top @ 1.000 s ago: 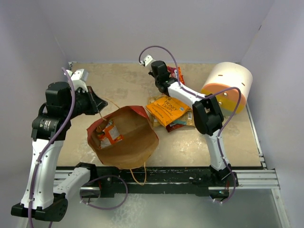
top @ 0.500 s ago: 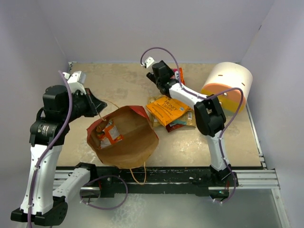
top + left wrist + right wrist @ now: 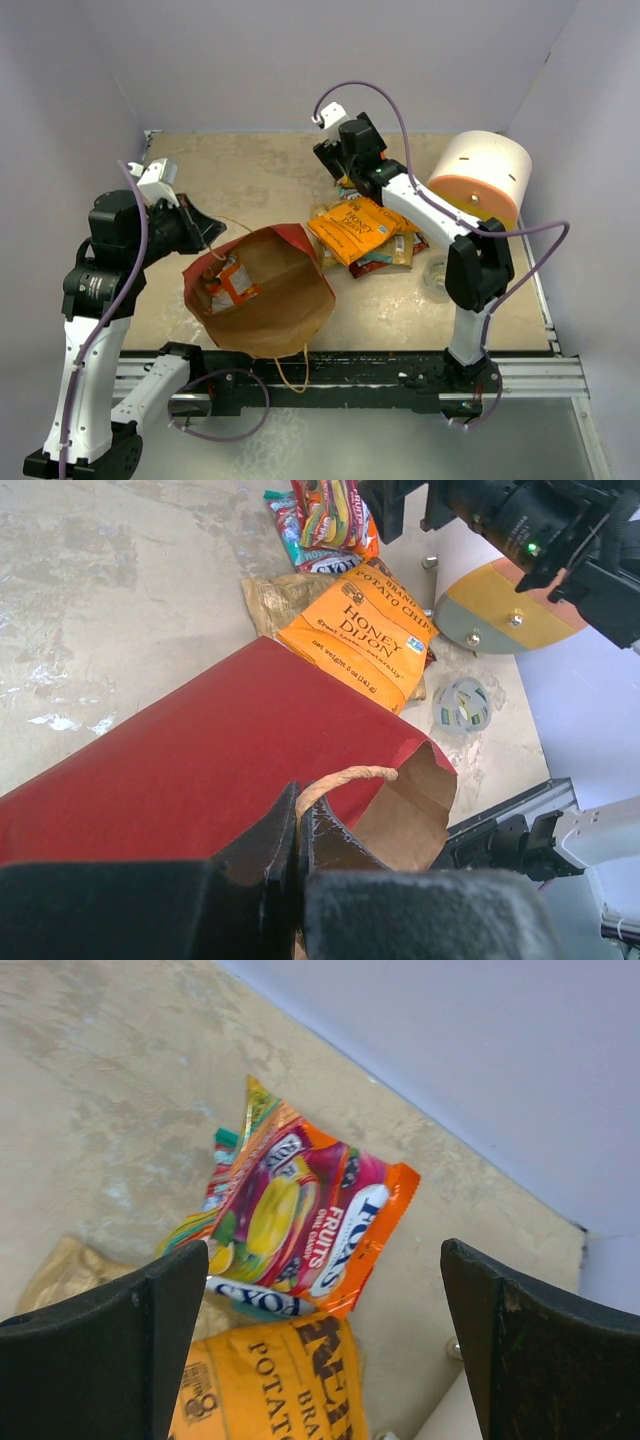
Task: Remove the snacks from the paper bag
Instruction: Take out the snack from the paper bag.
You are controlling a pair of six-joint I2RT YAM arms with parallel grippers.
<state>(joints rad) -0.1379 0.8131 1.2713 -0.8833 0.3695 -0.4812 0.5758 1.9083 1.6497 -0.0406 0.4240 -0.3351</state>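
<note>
Orange packet (image 3: 358, 640): "HONEY DIJON"; candy pack (image 3: 300, 1220): "FOX'S"

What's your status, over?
Left gripper shut on string handle of red paper bag. Right gripper open, empty, above multicoloured foil candy pack. One orange-white packet inside bag. Nothing blocking.

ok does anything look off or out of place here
The paper bag lies crumpled on its side, one packet still inside. A clear tape roll sits by the snack pile, not a snack.

Overhead cam, 2 wrist cams, shared snacks (image 3: 362, 230)
</note>
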